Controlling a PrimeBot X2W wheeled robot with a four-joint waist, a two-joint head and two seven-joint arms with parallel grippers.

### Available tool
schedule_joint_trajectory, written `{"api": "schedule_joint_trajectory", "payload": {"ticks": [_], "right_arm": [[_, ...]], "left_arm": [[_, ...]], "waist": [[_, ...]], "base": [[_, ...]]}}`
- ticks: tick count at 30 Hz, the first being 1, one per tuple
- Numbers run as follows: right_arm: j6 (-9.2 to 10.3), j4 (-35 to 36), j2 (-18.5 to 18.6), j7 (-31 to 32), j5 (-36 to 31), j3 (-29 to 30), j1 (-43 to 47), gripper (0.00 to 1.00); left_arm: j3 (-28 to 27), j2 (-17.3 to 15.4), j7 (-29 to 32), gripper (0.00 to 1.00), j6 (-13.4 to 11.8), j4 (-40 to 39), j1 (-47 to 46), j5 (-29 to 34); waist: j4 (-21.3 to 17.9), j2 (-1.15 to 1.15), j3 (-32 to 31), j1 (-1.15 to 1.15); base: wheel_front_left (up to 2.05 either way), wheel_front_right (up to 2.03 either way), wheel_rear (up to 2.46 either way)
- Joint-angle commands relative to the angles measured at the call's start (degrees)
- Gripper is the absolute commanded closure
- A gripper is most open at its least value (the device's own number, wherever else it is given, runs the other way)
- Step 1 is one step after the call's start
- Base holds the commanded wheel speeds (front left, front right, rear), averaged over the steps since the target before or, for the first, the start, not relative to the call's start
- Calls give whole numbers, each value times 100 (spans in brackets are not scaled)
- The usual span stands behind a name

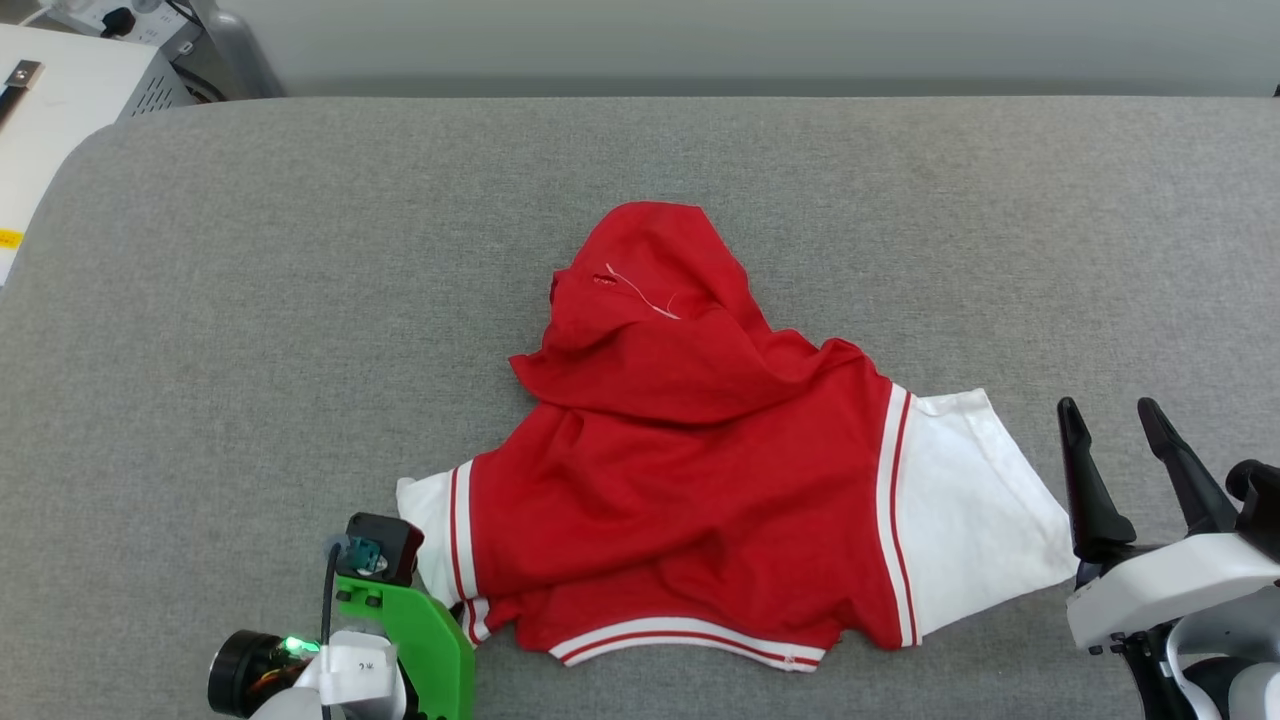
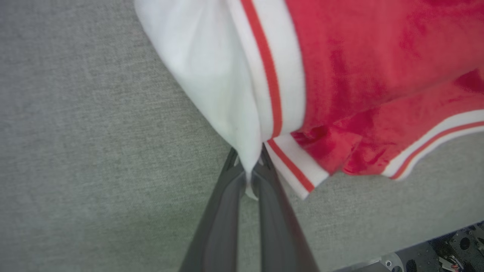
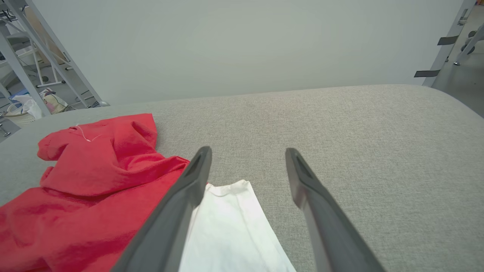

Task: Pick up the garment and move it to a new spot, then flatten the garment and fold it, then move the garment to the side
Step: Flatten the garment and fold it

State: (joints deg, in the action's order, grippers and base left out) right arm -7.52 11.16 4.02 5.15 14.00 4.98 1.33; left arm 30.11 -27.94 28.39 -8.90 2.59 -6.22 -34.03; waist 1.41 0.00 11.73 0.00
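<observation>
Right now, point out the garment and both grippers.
garment [image 1: 660, 480], head view, red body.
left gripper [image 2: 248, 158], left wrist view, between shut fingertips.
right gripper [image 3: 248, 151], right wrist view, between open fingertips.

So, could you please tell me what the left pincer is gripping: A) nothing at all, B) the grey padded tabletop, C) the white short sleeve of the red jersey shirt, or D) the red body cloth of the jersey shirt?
C: the left wrist view shows the left pincer shut on the tip of the white short sleeve of the red jersey shirt.
</observation>
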Motion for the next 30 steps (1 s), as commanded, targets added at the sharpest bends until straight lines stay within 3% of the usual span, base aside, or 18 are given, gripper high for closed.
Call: {"api": "schedule_joint_trajectory", "payload": {"ticks": [1,2,13,24,30], "right_arm": [[3,-20,-6,24,61,42,59,0],[3,-28,-5,31,57,68,61,0],[3,-288,102,470,257,222,297,0],[3,-796,535,2176,778,500,528,0],[3,-1043,933,2936,1036,241,245,0]], "left_arm": [[6,137,-97,37,-46,143,86,-47],[-11,197,-170,0,-57,189,91,-73],[-622,490,-1780,0,-384,-2,319,-44],[-931,662,-3391,0,-313,-495,435,186],[-888,673,-3721,0,-374,-855,390,425]], "waist": [[19,0,7,0],[29,0,-2,0],[108,0,-462,0],[161,0,-664,0],[275,0,-487,0]], "base": [[0,0,0],[0,0,0],[0,0,0],[0,0,0],[0,0,0]]}}
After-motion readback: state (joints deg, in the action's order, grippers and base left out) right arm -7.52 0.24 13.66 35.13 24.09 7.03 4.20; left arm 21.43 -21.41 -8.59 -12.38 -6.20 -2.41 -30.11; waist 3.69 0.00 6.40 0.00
